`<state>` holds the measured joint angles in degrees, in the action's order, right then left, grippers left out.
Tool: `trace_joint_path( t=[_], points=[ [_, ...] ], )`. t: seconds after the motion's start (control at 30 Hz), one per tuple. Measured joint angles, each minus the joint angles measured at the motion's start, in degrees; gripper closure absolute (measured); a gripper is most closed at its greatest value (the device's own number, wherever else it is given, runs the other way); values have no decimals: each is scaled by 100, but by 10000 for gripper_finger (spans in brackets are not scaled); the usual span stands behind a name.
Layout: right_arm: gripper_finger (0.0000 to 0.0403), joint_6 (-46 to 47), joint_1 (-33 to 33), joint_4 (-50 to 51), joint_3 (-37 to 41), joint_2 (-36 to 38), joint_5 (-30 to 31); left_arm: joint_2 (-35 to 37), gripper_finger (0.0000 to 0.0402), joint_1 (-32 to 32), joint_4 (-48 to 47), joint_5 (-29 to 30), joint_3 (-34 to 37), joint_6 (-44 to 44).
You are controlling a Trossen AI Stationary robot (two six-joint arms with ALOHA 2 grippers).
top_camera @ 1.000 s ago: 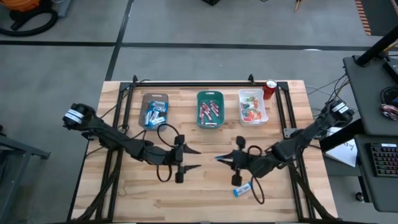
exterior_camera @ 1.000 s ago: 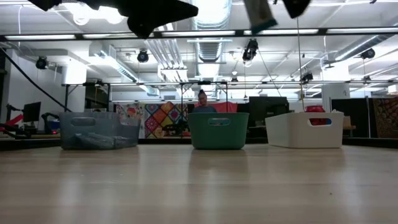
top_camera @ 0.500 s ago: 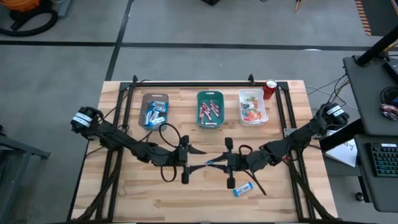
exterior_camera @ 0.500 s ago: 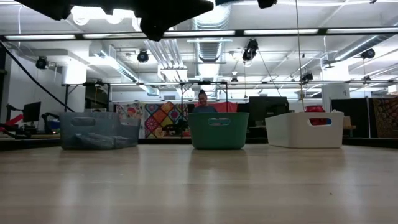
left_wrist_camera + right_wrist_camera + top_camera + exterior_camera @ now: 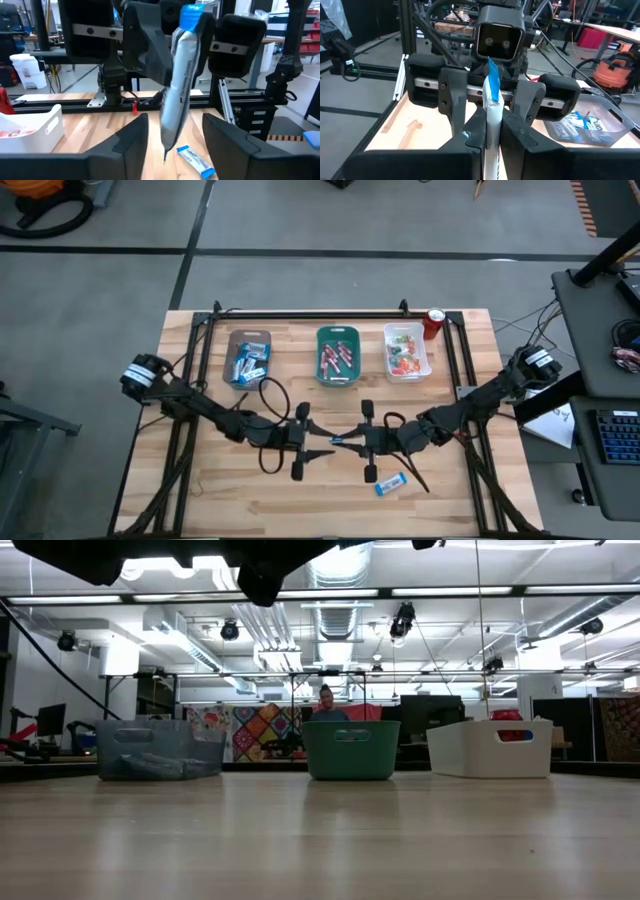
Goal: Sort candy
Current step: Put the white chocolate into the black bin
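My right gripper (image 5: 347,442) is shut on a blue-and-white candy bar (image 5: 338,442) above the table's middle. In the right wrist view the bar (image 5: 492,107) rises past the fingertips, its blue end (image 5: 492,75) uppermost. My left gripper (image 5: 322,439) faces it from the table's left, open. Its two fingers (image 5: 131,142) stand on either side of the bar (image 5: 179,85) without touching it. A second blue-and-white candy (image 5: 391,484) lies flat on the table in front of the right arm. My right gripper pinches the candy bar between its two fingers (image 5: 476,131), near the bar's upper end. The fingers come level from the table's right. The bar stands roughly upright, blue end up, its lower end (image 5: 165,150) hanging free, lifted clear of the table.
At the table's far side stand a brown tray (image 5: 248,358) with blue-and-white candy, a teal tray (image 5: 338,354) with red sticks and a white tray (image 5: 406,350) with small mixed pieces. A red can (image 5: 434,323) stands beside the white tray. Cables loop around both wrists.
My right gripper has carried the candy bar toward the table's left, up to my left gripper, and has turned level. My left gripper has moved a little toward the right, so its fingers now flank the bar. In the last half second both arms have kept nearly still.
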<state>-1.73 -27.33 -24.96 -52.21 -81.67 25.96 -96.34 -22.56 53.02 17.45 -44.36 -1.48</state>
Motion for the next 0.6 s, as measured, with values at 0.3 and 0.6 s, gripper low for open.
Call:
trace_joint_path(
  t=[0.3, 0.6],
  points=[
    [345, -60, 0, -24, 0, 0, 18, 3, 355, 157, 8, 0, 0, -84],
    [265, -25, 0, 118, 0, 20, 254, 50, 385, 174, -242, 31, 0, -101]
  ],
)
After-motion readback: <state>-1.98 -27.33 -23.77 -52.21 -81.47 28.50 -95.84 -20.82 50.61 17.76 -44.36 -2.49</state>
